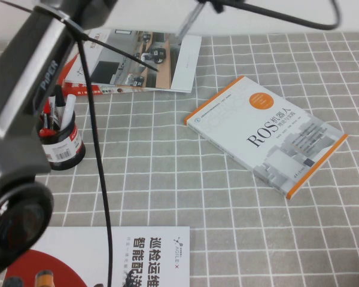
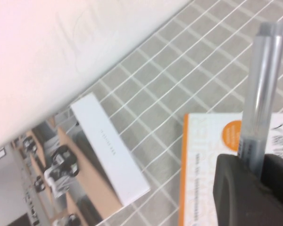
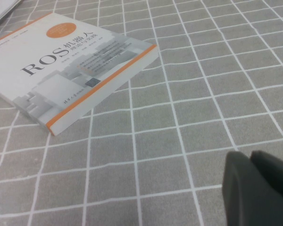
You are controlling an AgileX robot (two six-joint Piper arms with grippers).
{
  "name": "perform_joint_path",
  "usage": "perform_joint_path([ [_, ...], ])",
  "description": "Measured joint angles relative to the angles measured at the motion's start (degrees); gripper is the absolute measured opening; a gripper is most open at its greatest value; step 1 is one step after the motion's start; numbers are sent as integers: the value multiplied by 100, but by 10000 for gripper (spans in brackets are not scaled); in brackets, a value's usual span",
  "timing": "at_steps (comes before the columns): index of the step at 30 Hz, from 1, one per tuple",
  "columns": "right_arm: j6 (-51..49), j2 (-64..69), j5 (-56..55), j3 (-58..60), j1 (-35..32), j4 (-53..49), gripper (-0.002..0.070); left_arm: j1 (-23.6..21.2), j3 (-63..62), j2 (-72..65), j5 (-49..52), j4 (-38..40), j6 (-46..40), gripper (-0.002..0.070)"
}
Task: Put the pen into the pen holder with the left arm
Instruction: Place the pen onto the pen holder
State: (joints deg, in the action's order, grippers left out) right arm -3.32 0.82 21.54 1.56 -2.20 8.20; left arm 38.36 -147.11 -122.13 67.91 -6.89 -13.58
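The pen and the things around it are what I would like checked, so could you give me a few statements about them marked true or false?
1. The left gripper is shut on the pen. True.
2. The pen already stands in the pen holder. False: it is held in the air, away from the holder.
3. The pen holder already contains other writing tools. True.
4. The ROS book stands upright on its spine. False: it lies flat on the checked cloth.
5. The right gripper holds a pencil. False: it hangs low over bare cloth, near the book, shut on nothing.
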Motion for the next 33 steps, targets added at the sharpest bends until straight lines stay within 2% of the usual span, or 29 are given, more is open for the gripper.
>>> perform_joint_path([
  [9, 0, 0, 0, 0, 0, 0, -15, 387, 0, 185, 0, -229, 231, 50],
  [26, 0, 0, 0, 0, 0, 0, -15, 395, 26, 623, -146, -289, 231, 50],
  [33, 0, 0, 0, 0, 0, 0, -15, 438, 625, 1213, -520, -539, 298, 50],
])
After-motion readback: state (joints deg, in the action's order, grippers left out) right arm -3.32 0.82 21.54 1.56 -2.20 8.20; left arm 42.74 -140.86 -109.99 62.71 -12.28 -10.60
